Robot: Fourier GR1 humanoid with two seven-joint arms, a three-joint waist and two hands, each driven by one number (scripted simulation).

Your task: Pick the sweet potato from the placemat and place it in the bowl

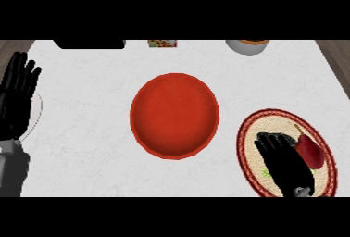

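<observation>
A dark red sweet potato (310,149) lies on the round woven placemat (258,127) with a red rim, at the lower right. My right hand (282,155) is over the placemat, just left of the sweet potato, fingers straight and pointing away from me; it touches or nearly touches the potato's side without curling round it. The red bowl (175,115) stands in the middle of the white counter, left of the placemat. My left hand (18,92) rests open at the left edge, fingers up.
At the far edge of the counter sit a black object (89,44), a small patterned box (163,43) and a white cup with an orange inside (247,46). A faint round plate rim (38,109) shows beside the left hand.
</observation>
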